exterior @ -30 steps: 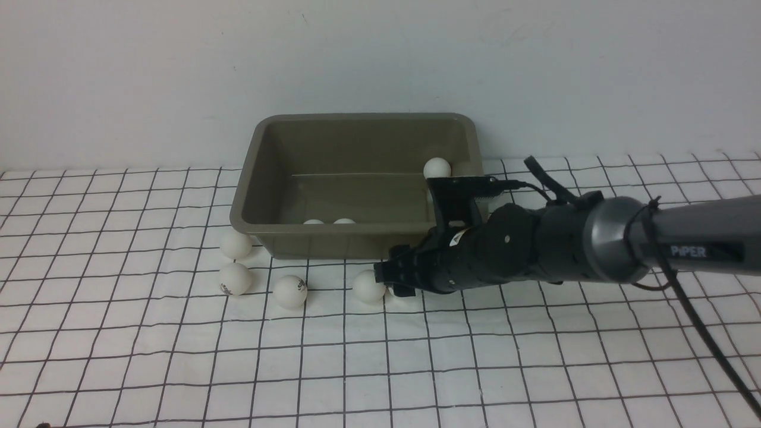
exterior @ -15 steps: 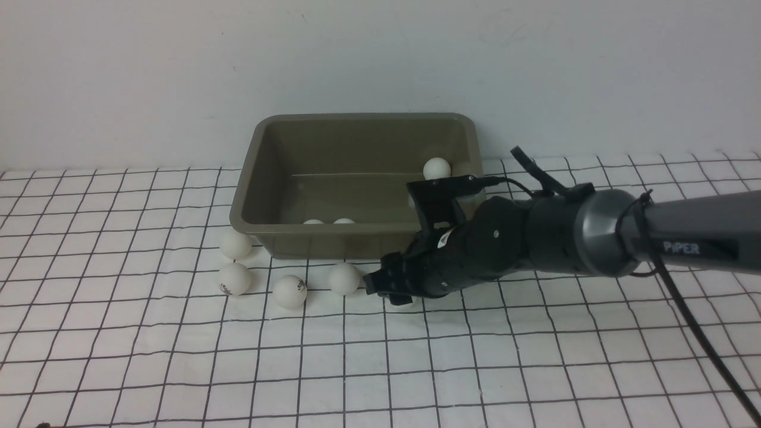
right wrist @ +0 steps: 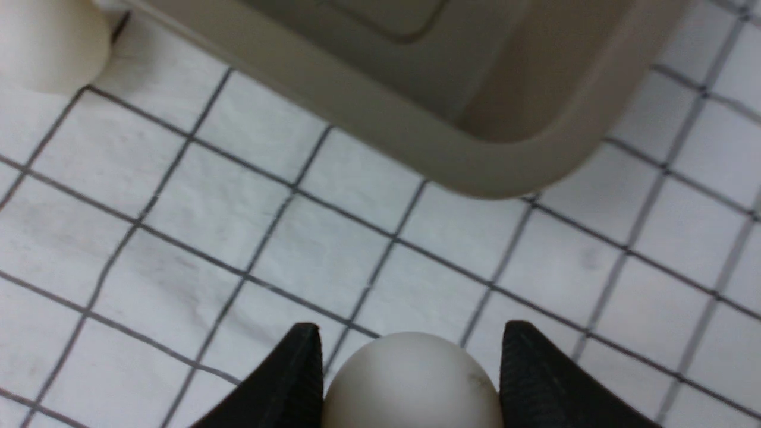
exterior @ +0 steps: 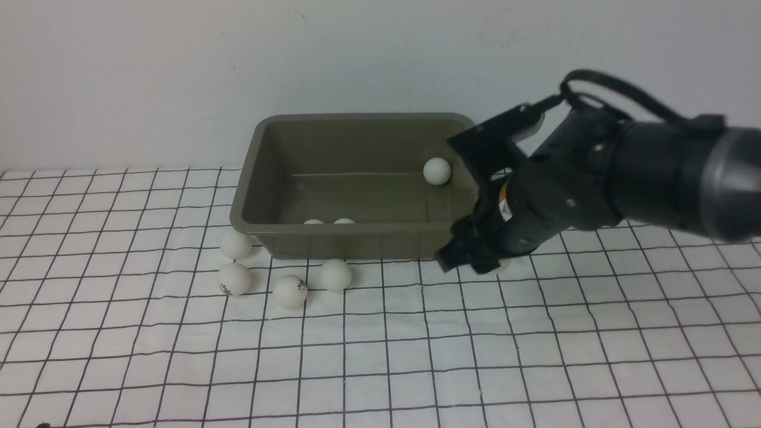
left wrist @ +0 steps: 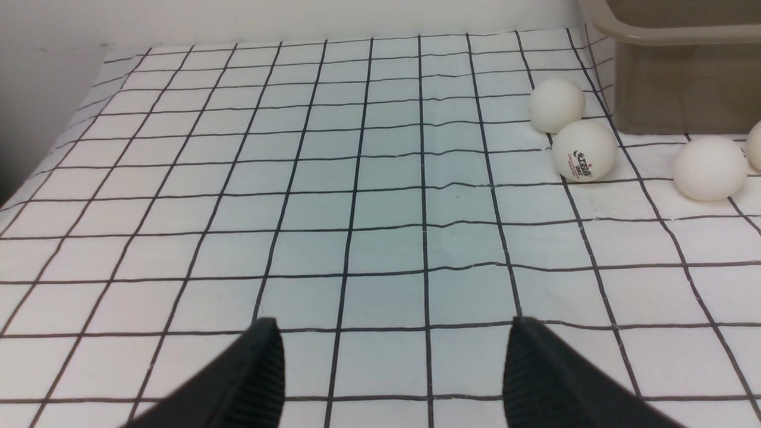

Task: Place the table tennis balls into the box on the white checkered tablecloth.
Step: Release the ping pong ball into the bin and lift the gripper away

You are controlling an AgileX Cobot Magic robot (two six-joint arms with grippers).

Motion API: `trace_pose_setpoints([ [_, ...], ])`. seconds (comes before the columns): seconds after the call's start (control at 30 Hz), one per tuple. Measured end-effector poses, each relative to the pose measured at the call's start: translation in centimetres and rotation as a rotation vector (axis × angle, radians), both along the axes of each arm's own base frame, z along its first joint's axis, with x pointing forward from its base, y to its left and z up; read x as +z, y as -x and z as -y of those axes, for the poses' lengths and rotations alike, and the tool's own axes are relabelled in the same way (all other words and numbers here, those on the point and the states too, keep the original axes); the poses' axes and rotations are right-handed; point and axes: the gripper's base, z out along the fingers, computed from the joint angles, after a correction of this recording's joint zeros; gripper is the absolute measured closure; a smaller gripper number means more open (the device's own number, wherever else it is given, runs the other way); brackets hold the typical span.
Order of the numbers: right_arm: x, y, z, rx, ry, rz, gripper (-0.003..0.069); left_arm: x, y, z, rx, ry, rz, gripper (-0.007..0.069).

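A: Well, nearest first. Foreground?
B: White checkered tablecloth (exterior: 380, 368), slightly wrinkled.
A: Left claw?
B: Left claw (left wrist: 392, 374) low over that cloth, fingers spread wide, nothing between. Ahead of it, toward the box, the loose balls (left wrist: 582, 157).
A: How many?
B: Four on the cloth, bunched off the near-left corner of the box; one just beside that corner, another near the front wall.
A: And the right claw?
B: Right claw (exterior: 467, 260) seemingly up off the cloth, clamped on one held ball (right wrist: 410, 380), a finger pressed to each side. Hangs just outside the near-right corner of the box (exterior: 357, 117).
A: Which way to the opening, then?
B: Forward and to the left from that claw; rounded rim corner directly ahead in the wrist view. Long axis of the box crosswise, left to right, so ample room along that line.
A: Next move?
B: Probably a little more height to clear the flared rim, then a short carry inward before letting go. Risk: a bounce back out from a high drop.
A: Nearer arm?
B: Right, by far. Left well apart from the opening.
A: Farther back?
B: Three balls inside (exterior: 437, 170): two peeking over the front wall, one at the back-right. Beyond, plain wall (exterior: 178, 71).
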Motion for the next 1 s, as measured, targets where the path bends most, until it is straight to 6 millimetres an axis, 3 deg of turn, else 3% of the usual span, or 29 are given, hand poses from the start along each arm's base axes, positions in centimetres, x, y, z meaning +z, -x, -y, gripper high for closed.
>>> trace_pose_setpoints([
  [0.2,6.0,1.1,1.0,0.039,-0.091,0.215,0.0309,0.0,0.0,0.0,0.000,0.000,0.000,0.0178],
  [0.33,7.1,0.3,0.2,0.073,-0.229,0.334,0.0309,0.0,0.0,0.0,0.000,0.000,0.000,0.0178],
  [0.43,4.5,-2.4,-0.4,0.075,-0.304,0.365,0.0309,0.0,0.0,0.0,0.000,0.000,0.000,0.0178],
  [0.47,4.5,-2.4,-0.5,0.077,-0.309,0.371,0.0309,0.0,0.0,0.0,0.000,0.000,0.000,0.0178],
  [0.6,0.0,-5.5,-0.8,0.057,-0.293,0.324,0.0309,0.0,0.0,0.0,0.000,0.000,0.000,0.0178],
  [0.7,-2.2,-7.2,-1.4,0.072,-0.261,0.313,0.0309,0.0,0.0,0.0,0.000,0.000,0.000,0.0178],
  [0.83,-1.7,-8.1,-2.1,0.167,-0.220,0.397,0.0309,0.0,0.0,0.0,0.000,0.000,0.000,0.0178],
  [1.0,-0.3,-8.9,-1.9,0.158,-0.214,0.435,0.0286,0.0,0.0,0.0,0.000,0.000,0.000,0.0178],
])
